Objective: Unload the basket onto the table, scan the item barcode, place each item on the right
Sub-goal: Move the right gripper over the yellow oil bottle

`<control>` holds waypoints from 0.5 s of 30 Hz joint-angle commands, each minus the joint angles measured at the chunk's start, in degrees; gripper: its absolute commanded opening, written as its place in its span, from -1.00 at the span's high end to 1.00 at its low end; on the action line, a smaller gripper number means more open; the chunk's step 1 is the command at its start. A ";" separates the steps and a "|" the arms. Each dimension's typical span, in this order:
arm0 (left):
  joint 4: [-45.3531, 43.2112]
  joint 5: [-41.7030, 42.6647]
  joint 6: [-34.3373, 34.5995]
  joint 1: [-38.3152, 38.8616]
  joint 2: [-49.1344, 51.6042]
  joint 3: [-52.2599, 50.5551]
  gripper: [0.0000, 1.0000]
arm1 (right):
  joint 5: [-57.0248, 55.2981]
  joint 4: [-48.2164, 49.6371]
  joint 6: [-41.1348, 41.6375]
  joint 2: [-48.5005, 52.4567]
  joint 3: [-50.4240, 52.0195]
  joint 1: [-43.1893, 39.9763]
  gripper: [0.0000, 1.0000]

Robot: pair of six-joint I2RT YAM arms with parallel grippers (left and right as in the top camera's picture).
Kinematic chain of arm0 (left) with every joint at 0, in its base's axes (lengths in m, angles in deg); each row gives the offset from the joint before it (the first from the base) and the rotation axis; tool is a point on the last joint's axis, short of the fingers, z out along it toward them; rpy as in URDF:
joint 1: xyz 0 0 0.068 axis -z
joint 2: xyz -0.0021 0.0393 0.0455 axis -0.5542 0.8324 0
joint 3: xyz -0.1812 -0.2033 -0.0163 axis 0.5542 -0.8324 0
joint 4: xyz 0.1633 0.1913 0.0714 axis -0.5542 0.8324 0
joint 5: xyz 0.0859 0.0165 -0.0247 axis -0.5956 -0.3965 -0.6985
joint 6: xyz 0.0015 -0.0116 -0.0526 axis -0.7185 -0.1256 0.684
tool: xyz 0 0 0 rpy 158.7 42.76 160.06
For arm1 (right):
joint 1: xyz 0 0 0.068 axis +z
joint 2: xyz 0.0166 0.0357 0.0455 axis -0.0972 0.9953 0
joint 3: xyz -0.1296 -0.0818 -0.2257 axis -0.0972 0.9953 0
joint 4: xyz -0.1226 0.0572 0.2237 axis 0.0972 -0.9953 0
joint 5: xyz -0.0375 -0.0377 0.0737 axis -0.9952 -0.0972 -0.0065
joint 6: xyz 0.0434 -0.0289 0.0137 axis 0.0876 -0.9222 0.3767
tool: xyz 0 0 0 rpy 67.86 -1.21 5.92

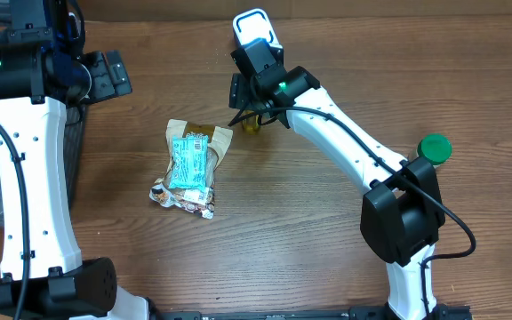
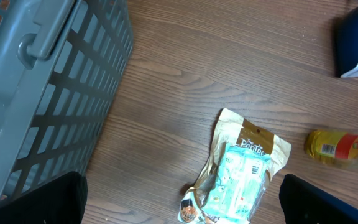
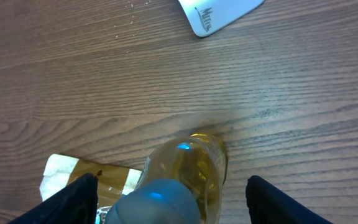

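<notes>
The yellow bottle (image 2: 328,146) stands upright on the wooden worktop (image 2: 185,68), at the right edge of the left wrist view. Its long axis there runs almost left to right, with the red-orange part of its label toward the right. In the right wrist view the bottle (image 3: 188,165) points up the frame from the bottom edge, with a pale, blurred end nearest the lens. The right gripper (image 3: 173,186) straddles the bottle, its fingers (image 3: 73,199) set fairly wide with a strip of bare wood on one side of it, not touching. In the overhead view that gripper covers the bottle (image 1: 252,124) except for a yellow sliver at upper centre.

The white-and-blue scanner (image 1: 254,27) sits just above the bottle at the top of the frame. The wrist views catch only a corner of it.

A brown and teal snack packet (image 1: 189,164) lies left of the bottle, nearly upright in the frame.

The left gripper (image 2: 182,183) hangs left of the packet with its fingers spread fully wide and holding nothing. Only the left wrist view shows the grey slatted basket (image 2: 55,81) clearly, in its upper left.
</notes>
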 commanded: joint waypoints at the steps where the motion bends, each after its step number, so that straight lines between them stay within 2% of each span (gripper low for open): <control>1: -0.17 -0.28 -0.26 0.39 0.52 0.13 -0.99 | -0.76 0.37 -0.02 1.05 0.28 0.39 -0.45; 5: -0.17 -0.28 -0.26 0.39 0.52 0.13 -0.99 | -0.79 0.33 0.00 1.99 0.28 0.50 -0.43; 7: -0.17 -0.28 -0.26 0.39 0.52 0.13 -0.99 | -0.79 0.35 0.00 1.99 0.28 0.57 -0.31; 10: -0.17 -0.31 -0.26 0.39 0.55 0.13 -0.99 | -0.79 0.04 -0.02 1.99 0.28 0.59 -0.01; 15: -0.17 -0.28 -0.26 0.37 0.55 0.13 -0.99 | -0.81 -1.73 -0.42 1.97 0.26 0.55 0.01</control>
